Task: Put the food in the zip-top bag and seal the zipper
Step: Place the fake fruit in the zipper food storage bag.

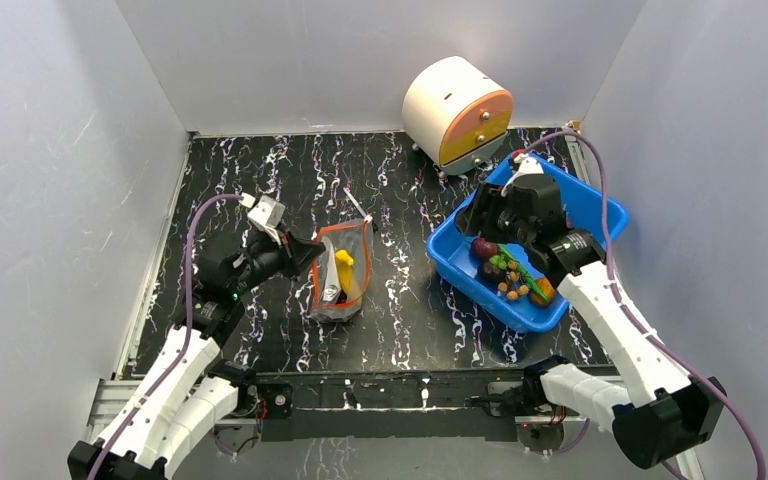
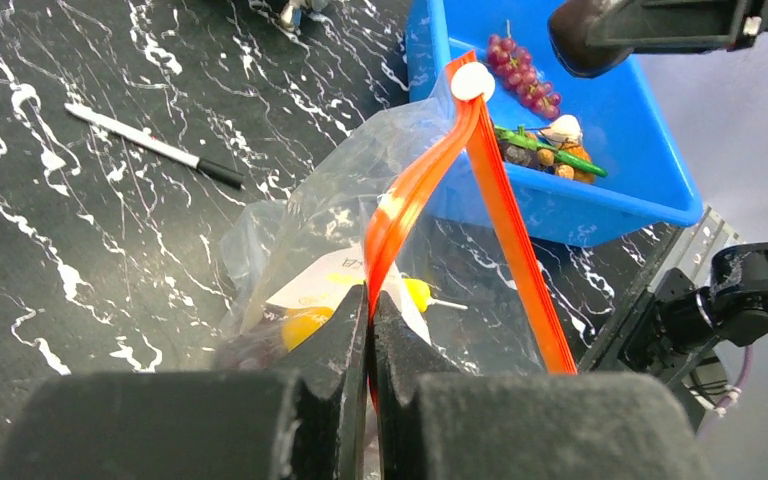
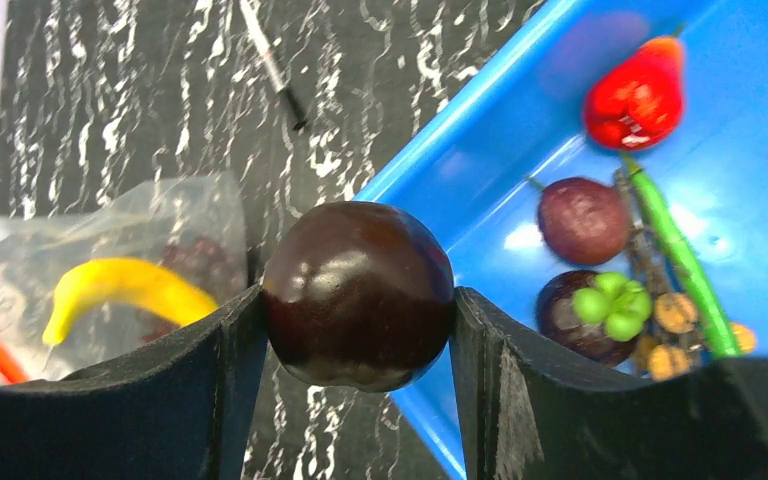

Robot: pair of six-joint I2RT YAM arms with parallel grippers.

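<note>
The clear zip-top bag stands open on the black marbled table, with a yellow banana inside. My left gripper is shut on the near side of the red-orange zipper and holds it up; the strip's other side hangs apart from it. A white slider sits at the zipper's far end. My right gripper is shut on a shiny dark red round fruit, raised over the left rim of the blue bin. The bag and banana lie to its left.
More food lies in the blue bin: a red fruit, a purple fruit, a green-topped dark fruit and grapes. A pen lies beyond the bag. A white-and-orange round container stands at the back.
</note>
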